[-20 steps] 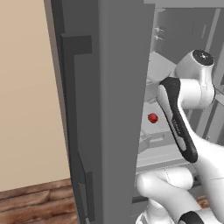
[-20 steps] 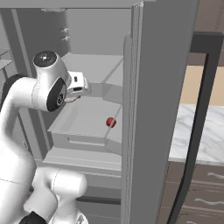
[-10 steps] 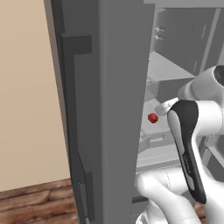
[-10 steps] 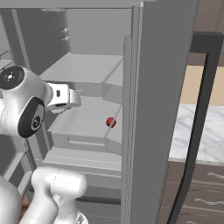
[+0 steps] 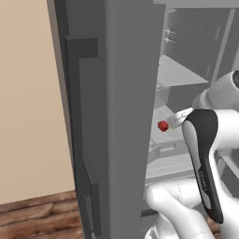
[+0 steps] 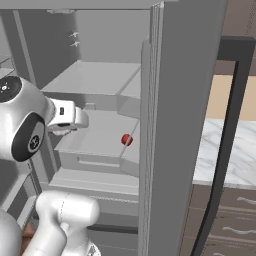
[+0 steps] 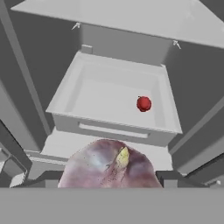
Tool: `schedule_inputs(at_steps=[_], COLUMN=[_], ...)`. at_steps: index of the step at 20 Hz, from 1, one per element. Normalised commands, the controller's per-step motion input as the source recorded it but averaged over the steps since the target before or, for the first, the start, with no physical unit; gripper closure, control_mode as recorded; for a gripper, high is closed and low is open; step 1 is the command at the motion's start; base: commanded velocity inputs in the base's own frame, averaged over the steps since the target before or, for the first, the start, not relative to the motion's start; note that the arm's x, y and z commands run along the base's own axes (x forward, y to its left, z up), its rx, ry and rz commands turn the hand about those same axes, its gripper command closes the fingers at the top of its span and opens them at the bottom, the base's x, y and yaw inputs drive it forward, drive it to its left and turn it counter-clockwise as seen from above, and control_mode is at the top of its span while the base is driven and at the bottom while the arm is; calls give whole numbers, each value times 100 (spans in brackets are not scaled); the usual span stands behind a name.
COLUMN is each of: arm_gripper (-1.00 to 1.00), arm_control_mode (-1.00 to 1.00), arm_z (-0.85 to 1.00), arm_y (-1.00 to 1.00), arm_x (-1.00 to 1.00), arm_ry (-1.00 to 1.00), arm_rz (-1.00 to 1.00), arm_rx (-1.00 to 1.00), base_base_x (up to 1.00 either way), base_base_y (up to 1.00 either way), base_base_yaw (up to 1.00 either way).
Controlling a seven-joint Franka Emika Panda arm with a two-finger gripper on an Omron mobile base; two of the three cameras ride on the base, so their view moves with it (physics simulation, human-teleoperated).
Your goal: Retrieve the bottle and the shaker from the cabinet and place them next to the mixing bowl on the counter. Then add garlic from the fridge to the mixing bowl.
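Observation:
The fridge (image 5: 116, 116) stands open, its pale grey shelves and a drawer (image 7: 113, 96) in front of me. In the hand view a purple-white garlic bulb (image 7: 109, 168) with a yellowish tip sits between the fingertips (image 7: 173, 177) of my gripper (image 7: 111, 179), which is shut on it. The white hand (image 6: 70, 117) hangs just outside the shelves, level with the drawer (image 6: 100, 140); it also shows past the door edge (image 5: 179, 119). A strip of the marble counter (image 6: 240, 155) lies right of the fridge. The bottle, shaker, cabinet and mixing bowl are out of view.
A small red round thing (image 7: 144, 103) lies in the drawer, right of its middle (image 6: 127, 140) (image 5: 163, 126). The open door's thick edge (image 6: 170, 125) stands close on my right, and its dark bar handle (image 6: 225, 150) runs down beyond. Brown base cabinets (image 6: 230, 220) sit under the counter.
The hand has drawn back and down out of the fridge shelves with the garlic in it. My elbow has dropped lower. The red thing in the drawer has not moved.

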Motion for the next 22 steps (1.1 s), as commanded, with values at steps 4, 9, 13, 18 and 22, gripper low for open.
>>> schedule_inputs(at_steps=[4,9,13,18,22], arm_gripper=[100,100,100,100,100], arm_control_mode=[-100,-100,-100,-100,-100], arm_z=[0,3,0,0,0], arm_y=[1,0,0,0,0], arm_x=[-56,-49,-26,0,0], arm_ry=[0,5,5,0,0], arm_rz=[0,-4,-4,0,0], arm_rx=[7,7,4,0,0], base_base_x=[0,0,0,0,0], base_base_y=[0,0,0,0,0], base_base_yaw=[0,0,0,0,0])
